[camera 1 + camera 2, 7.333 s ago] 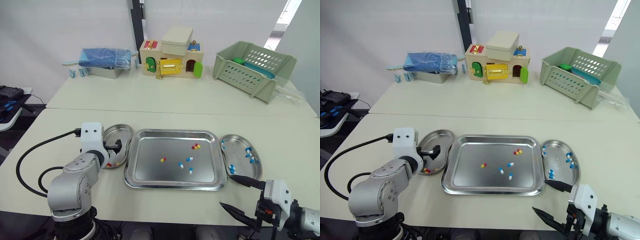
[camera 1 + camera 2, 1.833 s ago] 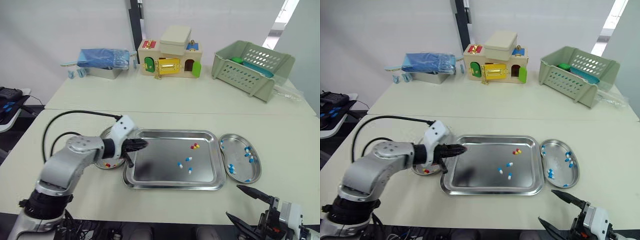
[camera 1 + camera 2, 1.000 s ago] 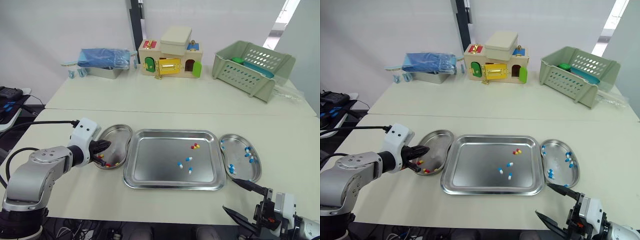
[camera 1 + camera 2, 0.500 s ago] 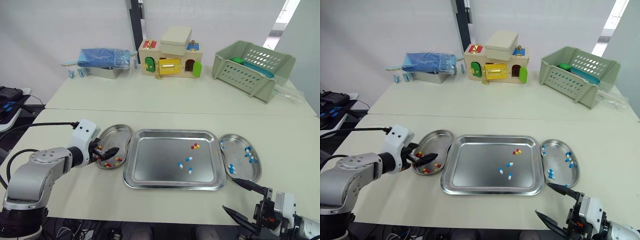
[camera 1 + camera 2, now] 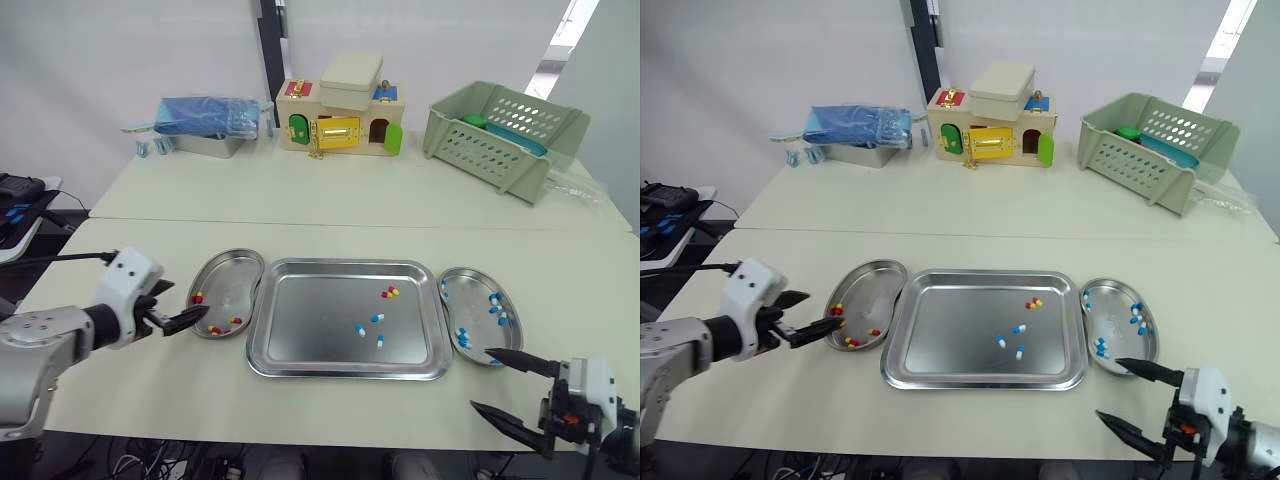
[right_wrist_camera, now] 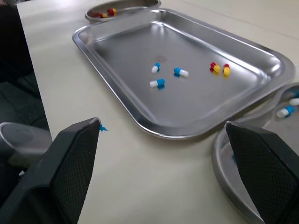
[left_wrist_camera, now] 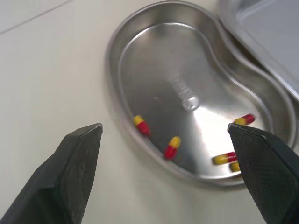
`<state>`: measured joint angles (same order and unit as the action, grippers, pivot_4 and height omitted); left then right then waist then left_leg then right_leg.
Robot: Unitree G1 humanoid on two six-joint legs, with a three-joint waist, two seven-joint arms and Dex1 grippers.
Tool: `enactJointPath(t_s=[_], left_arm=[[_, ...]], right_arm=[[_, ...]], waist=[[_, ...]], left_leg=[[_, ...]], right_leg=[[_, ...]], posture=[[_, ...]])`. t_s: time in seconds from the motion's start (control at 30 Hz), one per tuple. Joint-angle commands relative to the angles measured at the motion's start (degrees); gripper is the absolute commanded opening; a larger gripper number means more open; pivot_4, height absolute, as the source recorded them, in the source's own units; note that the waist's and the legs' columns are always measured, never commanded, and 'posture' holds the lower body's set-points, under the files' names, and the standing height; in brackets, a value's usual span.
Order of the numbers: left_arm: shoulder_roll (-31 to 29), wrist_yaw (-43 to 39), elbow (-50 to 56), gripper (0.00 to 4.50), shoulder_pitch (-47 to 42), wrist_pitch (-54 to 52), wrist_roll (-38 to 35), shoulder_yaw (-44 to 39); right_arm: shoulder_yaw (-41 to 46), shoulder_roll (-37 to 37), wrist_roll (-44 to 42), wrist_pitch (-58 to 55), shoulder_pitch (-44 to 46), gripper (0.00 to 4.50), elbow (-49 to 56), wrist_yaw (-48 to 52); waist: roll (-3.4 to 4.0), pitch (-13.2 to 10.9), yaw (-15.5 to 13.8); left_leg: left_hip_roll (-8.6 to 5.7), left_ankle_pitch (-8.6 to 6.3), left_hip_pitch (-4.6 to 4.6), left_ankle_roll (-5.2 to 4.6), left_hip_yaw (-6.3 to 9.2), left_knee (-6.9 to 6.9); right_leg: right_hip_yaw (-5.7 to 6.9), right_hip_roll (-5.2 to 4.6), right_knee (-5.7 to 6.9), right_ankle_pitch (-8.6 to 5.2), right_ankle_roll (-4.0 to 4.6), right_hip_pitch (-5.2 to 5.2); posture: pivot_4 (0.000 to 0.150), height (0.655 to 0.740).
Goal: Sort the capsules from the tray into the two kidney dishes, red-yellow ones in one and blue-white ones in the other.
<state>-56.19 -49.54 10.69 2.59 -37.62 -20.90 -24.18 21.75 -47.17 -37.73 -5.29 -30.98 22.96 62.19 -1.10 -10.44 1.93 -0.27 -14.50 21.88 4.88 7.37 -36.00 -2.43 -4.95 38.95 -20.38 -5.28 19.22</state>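
Left eye view showed the left gripper (image 7: 163, 127) beside the left dish (image 5: 225, 256) and the right gripper (image 5: 480, 378) before the right dish (image 5: 476, 308), both spread and empty. Five capsules (image 5: 378, 318) lay in the tray (image 5: 310, 320), nearer the right gripper.

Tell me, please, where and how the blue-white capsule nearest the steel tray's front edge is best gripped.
Probably across its short middle, from straight above: the blue-white capsule lies flat on the floor of the rectangular steel tray, apart from the other capsules, leaving room either side of its rounded body.

Red-yellow capsules (image 7: 172, 148), silver dish (image 7: 154, 70)
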Motion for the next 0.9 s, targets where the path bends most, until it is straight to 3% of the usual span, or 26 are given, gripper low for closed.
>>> enactJointPath(t_s=[0.03,0.17,0.37,0.5,0.73,0.9], left_arm=[[-2.06,-4.62,-4.8,4.44,1.13,7.7,0.01,-7.02],[-4.61,-9.07,-11.14,4.44,2.48,11.48,0.16,-11.03],[-7.39,-12.81,-23.33,4.44,2.01,20.34,1.91,-12.95],[-7.46,-14.1,-28.16,4.44,2.42,24.27,2.82,-12.54],[-6.94,-15.21,-28.66,4.44,3.22,25.35,2.54,-12.5],[-6.4,-15.37,-27.89,4.44,3.73,25.19,2.12,-12.56]], right_arm=[[6.14,-4.23,-5.99,-9.5,1.87,4.5,0.08,-0.39],[11.21,-7.54,-10.13,-18.14,7.94,4.5,-1.4,-4.24],[10.29,-14.81,-2.53,-21.8,13.77,4.5,-12.88,-0.76],[8.58,-15.9,1.57,-21.02,18.79,4.5,-20.74,-0.42],[7.65,-14.24,8.39,-12.66,21.95,4.5,-28.48,2.23],[7.84,-13.49,8.85,-13.79,23.62,4.5,-30.04,2.38]], waist=[[-0.02,-0.01,-0.03],[-0.06,-0.03,-0.06],[-0.06,-0.04,0.07],[-0.06,-0.04,0.22],[-0.06,-0.04,0.49],[-0.04,-0.05,1.07]], left_leg=[[0.01,0.0,0.0,0.0,0.02,0.0],[0.0,0.0,0.03,0.0,0.01,-0.01],[0.01,0.0,0.04,-0.01,-0.04,0.02],[0.02,0.0,0.04,-0.01,-0.06,0.02],[0.02,0.0,0.05,-0.01,-0.05,0.03],[0.03,0.0,0.04,-0.01,-0.06,0.02]], right_leg=[[0.02,0.0,0.0,0.0,0.0,0.0],[0.03,0.0,0.0,0.0,0.0,0.0],[0.01,0.0,-0.02,0.0,0.0,0.06],[0.01,0.0,-0.01,0.0,0.0,0.07],[0.02,0.0,0.01,0.0,-0.01,0.09],[0.0,0.0,0.05,0.0,-0.01,0.09]], posture=[[0.15,0.74],[0.15,0.74],[0.15,0.74],[0.15,0.74],[0.15,0.74],[0.15,0.74]])
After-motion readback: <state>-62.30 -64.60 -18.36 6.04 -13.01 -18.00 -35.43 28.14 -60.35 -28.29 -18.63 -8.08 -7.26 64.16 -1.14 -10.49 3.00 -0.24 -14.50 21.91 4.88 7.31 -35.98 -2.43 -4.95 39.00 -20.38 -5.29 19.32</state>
